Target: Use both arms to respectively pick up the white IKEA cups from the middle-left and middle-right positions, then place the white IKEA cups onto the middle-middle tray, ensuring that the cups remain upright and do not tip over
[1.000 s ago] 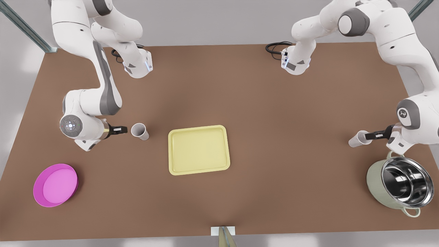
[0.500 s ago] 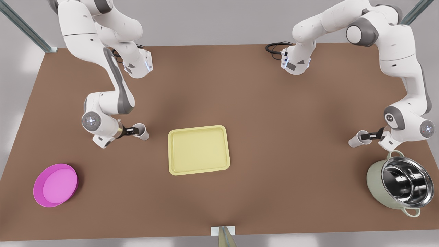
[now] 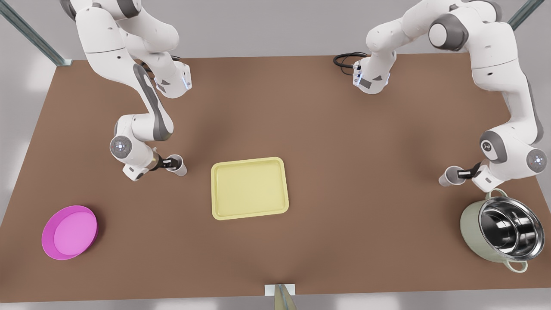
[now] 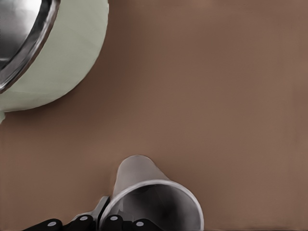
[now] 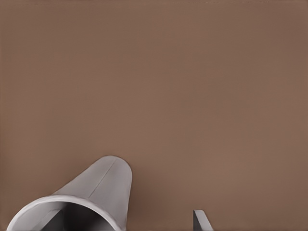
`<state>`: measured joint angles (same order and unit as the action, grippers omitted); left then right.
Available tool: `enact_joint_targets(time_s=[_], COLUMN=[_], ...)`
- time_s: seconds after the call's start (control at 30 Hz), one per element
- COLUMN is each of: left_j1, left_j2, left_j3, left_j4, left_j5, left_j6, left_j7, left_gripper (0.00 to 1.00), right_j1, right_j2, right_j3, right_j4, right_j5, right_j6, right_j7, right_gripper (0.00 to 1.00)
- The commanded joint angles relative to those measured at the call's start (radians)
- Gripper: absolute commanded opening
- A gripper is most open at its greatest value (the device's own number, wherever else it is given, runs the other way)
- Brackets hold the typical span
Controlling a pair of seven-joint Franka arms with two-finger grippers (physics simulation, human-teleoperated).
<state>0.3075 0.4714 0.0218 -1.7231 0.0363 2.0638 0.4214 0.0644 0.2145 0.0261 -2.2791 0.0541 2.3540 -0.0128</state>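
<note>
We see the right tool (image 3: 172, 162) at the mouth of the white cup (image 3: 180, 168) that stands between the tray (image 3: 249, 214) and the table (image 3: 327, 129) edge on the front view's left. In the right wrist view one dark finger (image 5: 202, 221) sits clear of this cup's (image 5: 98, 190) outer wall with bare table between them, so the tool is released and grips nothing.

The left tool (image 3: 464, 173) meets the rim of the other white cup (image 3: 447, 176), near the table edge on the front view's right and just beside the pot (image 3: 471, 232). In the left wrist view its black parts lie against that cup's (image 4: 137, 180) rim, and it is clenched on it.

Both cups are plain, smooth and tapered, without handles, with greyish insides, and both rest on the table, apart from the tray. The tray is flat, pale yellow and rectangular, with rounded corners and a low raised rim, near the table's middle. The pot is pale green outside with a shiny steel lining (image 4: 19, 29) and sits toward the near corner on the front view's right. A round magenta dish (image 3: 71, 232) lies toward the near corner on the front view's left. The table is matte brown.
</note>
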Motion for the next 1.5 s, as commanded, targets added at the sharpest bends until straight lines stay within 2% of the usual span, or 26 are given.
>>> enact_joint_targets(time_s=[0.0,0.03,0.07,0.1,0.13,0.2,0.23,0.3,0.4,0.47,0.5,0.63,0.73,0.77,0.8,0.9,1.07,1.13,1.17,1.2,1.27,1.3,1.37,1.4,1.43,1.47], left_j1=[-0.114,-0.203,-0.222,-0.235,-0.289,-0.482,-0.550,-0.642,-0.734,-0.788,-0.800,-0.806,-0.811,-0.811,-0.811,-0.811,-0.789,-0.743,-0.716,-0.653,-0.484,-0.415,-0.338,-0.358,-0.369,-0.361], left_j2=[-0.051,-0.045,-0.034,-0.028,0.050,0.187,0.228,0.305,0.352,0.435,0.455,0.519,0.533,0.533,0.532,0.532,0.497,0.454,0.391,0.282,0.118,0.084,0.061,-0.173,-0.269,-0.261], left_j3=[-0.019,-0.025,-0.086,-0.164,-0.255,-0.266,-0.264,-0.264,-0.264,-0.264,-0.264,-0.266,-0.264,-0.264,-0.264,-0.263,-0.266,-0.316,-0.315,-0.313,-0.316,-0.315,-0.313,-0.185,-0.175,-0.181], left_j4=[0.008,0.075,0.143,0.154,0.247,0.418,0.481,0.585,0.591,0.677,0.678,0.678,0.678,0.677,0.677,0.677,0.672,0.672,0.674,0.675,0.675,0.675,0.672,0.381,0.229,0.240], left_j5=[-0.006,-0.053,-0.162,-0.168,-0.159,-0.108,-0.107,-0.107,-0.107,-0.108,-0.107,-0.108,-0.108,-0.107,-0.107,-0.107,-0.113,-0.108,-0.108,-0.075,0.011,0.068,0.076,0.065,0.065,0.073], left_j6=[-0.091,-0.152,-0.188,-0.188,-0.188,-0.186,-0.179,-0.145,-0.013,0.004,0.009,0.087,0.105,0.105,0.104,0.102,0.024,-0.062,-0.195,-0.420,-0.821,-0.883,-0.918,-0.765,-0.659,-0.674], left_j7=[-0.154,-0.327,-0.455,-0.599,-0.803,-1.144,-1.263,-1.469,-1.612,-1.690,-1.687,-1.678,-1.673,-1.673,-1.676,-1.678,-1.678,-1.675,-1.675,-1.646,-1.198,-0.974,-0.865,-0.586,-0.530,-0.521], left_gripper=[0.21,0.21,0.21,0.21,0.21,0.21,0.21,0.21,0.21,0.21,0.21,0.21,0.21,0.73,0.98,1.00,1.00,1.00,1.00,1.00,1.00,1.00,1.00,1.00,1.00,1.00], right_j1=[0.000,0.002,0.003,0.003,0.003,0.002,0.002,0.002,0.003,0.000,-0.001,-0.024,-0.006,0.031,0.086,0.173,0.299,0.339,0.354,0.367,0.367,0.367,0.367,0.367,0.367,0.365], right_j2=[0.000,0.009,0.014,0.020,0.029,0.042,0.051,0.066,0.086,0.100,0.101,0.149,0.209,0.230,0.236,0.266,0.332,0.352,0.352,0.352,0.364,0.367,0.378,0.384,0.388,0.390], right_j3=[0.000,0.000,0.000,0.000,0.000,0.000,0.002,0.000,0.000,0.000,0.000,-0.002,0.000,0.000,-0.002,0.000,-0.002,-0.002,-0.002,-0.002,0.000,0.000,0.002,0.005,0.005,0.005], right_j4=[-0.010,-0.014,-0.016,-0.014,-0.014,-0.014,-0.011,0.004,0.058,0.102,0.125,0.305,0.441,0.500,0.549,0.567,0.575,0.569,0.552,0.521,0.521,0.518,0.517,0.517,0.518,0.518], right_j5=[0.007,0.007,0.007,0.007,0.007,0.018,0.018,0.018,0.018,0.018,0.018,0.046,0.173,0.170,0.164,0.173,0.158,0.159,0.159,0.159,0.161,0.162,0.170,0.171,0.171,0.171], right_j6=[0.016,0.016,0.016,0.018,0.021,0.025,0.025,0.024,-0.025,-0.079,-0.107,-0.278,-0.289,-0.288,-0.286,-0.191,0.014,0.080,0.113,0.159,0.166,0.166,0.168,0.168,0.168,0.168], right_j7=[-0.032,-0.032,-0.032,-0.032,-0.033,-0.068,-0.070,-0.104,-0.138,-0.151,-0.151,-0.151,-0.138,-0.139,-0.136,-0.136,-0.141,-0.148,-0.150,-0.147,-0.144,-0.144,-0.148,-0.148,-0.147,-0.147], right_gripper=[1.00,1.00,1.00,1.00,1.00,0.99,0.94,0.72,0.43,0.24,0.21,0.21,0.21,0.21,0.21,0.21,0.21,0.21,0.21,0.21,0.21,0.21,0.21,0.21,0.21,0.21])
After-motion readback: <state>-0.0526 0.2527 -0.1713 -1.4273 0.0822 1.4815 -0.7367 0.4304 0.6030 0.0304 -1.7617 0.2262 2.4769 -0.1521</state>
